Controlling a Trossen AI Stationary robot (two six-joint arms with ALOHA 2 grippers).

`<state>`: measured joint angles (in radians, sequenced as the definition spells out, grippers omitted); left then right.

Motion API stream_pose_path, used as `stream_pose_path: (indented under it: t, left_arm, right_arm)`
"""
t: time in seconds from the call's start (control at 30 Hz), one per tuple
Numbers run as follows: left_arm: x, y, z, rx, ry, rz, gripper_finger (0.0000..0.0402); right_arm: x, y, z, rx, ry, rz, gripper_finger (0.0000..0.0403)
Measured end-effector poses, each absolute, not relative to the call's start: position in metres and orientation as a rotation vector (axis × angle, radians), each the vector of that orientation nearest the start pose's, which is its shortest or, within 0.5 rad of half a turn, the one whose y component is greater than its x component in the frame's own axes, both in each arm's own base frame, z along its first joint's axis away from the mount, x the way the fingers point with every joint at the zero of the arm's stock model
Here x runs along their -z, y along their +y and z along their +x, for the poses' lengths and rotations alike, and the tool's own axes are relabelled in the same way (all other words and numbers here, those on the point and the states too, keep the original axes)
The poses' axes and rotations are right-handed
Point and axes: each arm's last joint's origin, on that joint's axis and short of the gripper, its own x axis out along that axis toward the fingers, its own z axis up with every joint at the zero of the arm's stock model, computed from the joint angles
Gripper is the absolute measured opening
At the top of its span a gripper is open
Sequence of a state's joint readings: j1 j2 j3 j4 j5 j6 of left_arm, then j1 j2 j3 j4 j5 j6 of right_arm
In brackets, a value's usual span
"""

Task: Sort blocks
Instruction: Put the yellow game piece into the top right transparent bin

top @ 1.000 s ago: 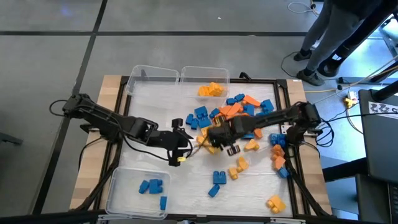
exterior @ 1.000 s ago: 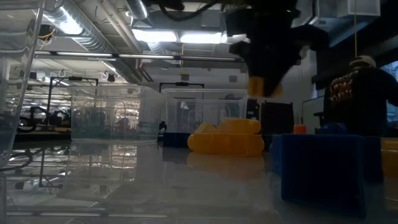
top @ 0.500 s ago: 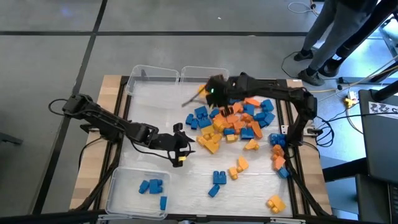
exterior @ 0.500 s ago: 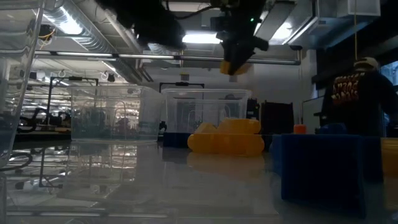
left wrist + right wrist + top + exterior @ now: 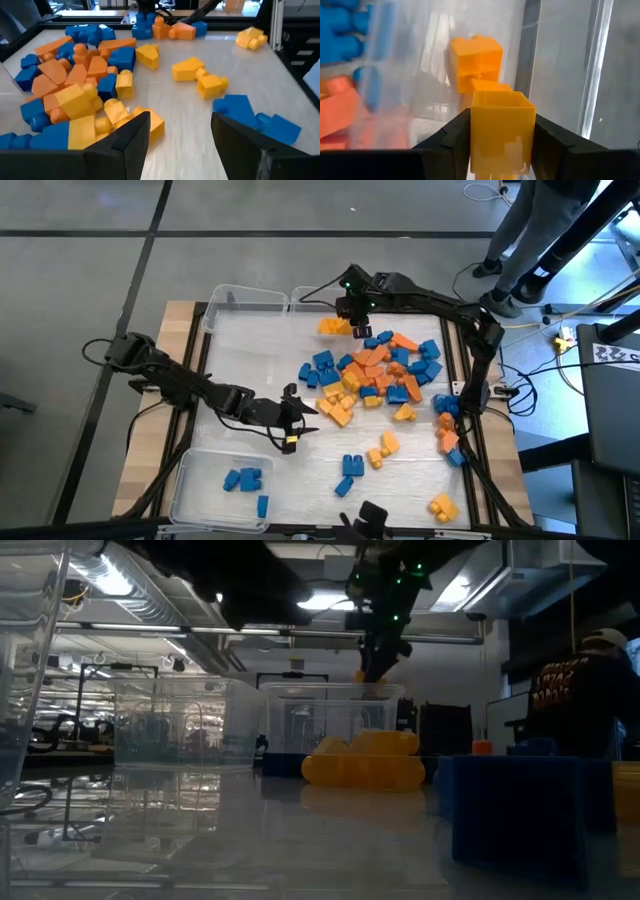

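A mixed pile of blue, orange and yellow blocks (image 5: 375,375) lies on the table right of centre, with loose ones toward the near right. My right gripper (image 5: 355,315) hangs over the far middle bin (image 5: 325,300), shut on a yellow block (image 5: 502,132). Yellow blocks (image 5: 335,327) lie in that bin. My left gripper (image 5: 292,422) stands open and well above the table, just left of the pile. In the left wrist view its fingers frame bare table, with yellow blocks (image 5: 117,112) close ahead. My right gripper pinches the yellow block by two opposite side walls (image 5: 476,135) between its two fingers. The fingers slant down from above. The block hangs clear above the bin, over the yellow blocks (image 5: 475,62) inside.
An empty clear bin (image 5: 245,305) stands at the far left, beside the yellow one. A near-left bin (image 5: 200,490) holds blue blocks (image 5: 243,479). A black frame (image 5: 462,380) edges the work area. A person (image 5: 560,230) stands beyond the far right corner.
My right gripper has swung from the pile at mid-table toward the far edge and risen, carrying the yellow block to above the far middle bin. My left gripper has sunk toward the table and tipped more level.
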<state>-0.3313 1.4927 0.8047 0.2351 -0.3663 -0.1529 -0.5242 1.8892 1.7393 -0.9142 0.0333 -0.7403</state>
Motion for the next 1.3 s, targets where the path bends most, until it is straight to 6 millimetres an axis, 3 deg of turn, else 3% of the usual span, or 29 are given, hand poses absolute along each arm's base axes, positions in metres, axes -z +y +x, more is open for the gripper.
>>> stream_pose_path:
  t: [0.5, 0.83, 1.0, 1.3]
  left_arm:
    - [-0.171, -0.096, 0.316, -0.079, 0.512, 0.038, 0.0200]
    - [-0.171, -0.098, 0.321, -0.056, 0.460, 0.097, 0.0200]
    - [-0.171, -0.098, 0.321, -0.055, 0.461, 0.099, 0.0200]
    - [-0.171, -0.098, 0.321, -0.055, 0.470, 0.104, 0.0200]
  right_arm:
    - [-0.288, -0.202, 0.347, 0.102, 1.201, -0.395, 0.0215]
    - [-0.331, -0.185, 0.319, 0.040, 1.387, -0.186, 0.0216]
    - [-0.328, -0.168, 0.321, 0.004, 1.407, -0.050, 0.0216]
    - [-0.309, -0.112, 0.344, -0.041, 1.478, -0.121, 0.0216]
